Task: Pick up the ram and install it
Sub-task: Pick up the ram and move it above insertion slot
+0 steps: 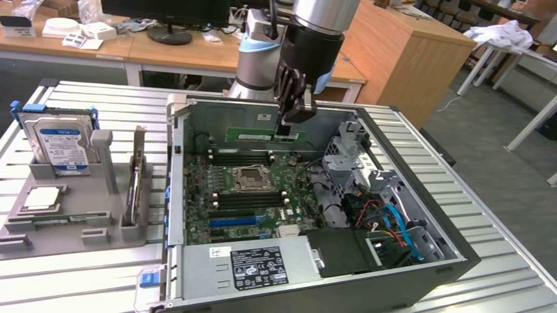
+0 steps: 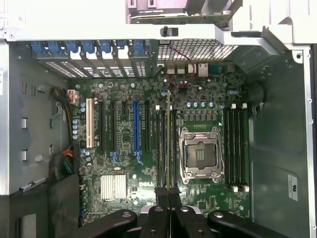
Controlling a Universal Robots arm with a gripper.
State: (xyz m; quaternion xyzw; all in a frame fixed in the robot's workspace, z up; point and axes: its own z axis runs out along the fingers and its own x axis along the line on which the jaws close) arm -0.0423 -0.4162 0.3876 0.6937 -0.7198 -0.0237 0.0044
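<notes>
Tool (image 1: 287,129) clamped on ram's (image 1: 252,134) top edge; looks light, stiff, fragile. Best pinched by its edges, clear of chips.

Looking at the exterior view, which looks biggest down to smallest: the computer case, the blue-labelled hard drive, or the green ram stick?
Largest: computer case.
Next: hard drive.
Smallest: ram, about as long as the drive but much thinner.

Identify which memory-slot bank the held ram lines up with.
The bank between the processor socket and the blue expansion slot; the other bank sits beyond the socket.
</notes>
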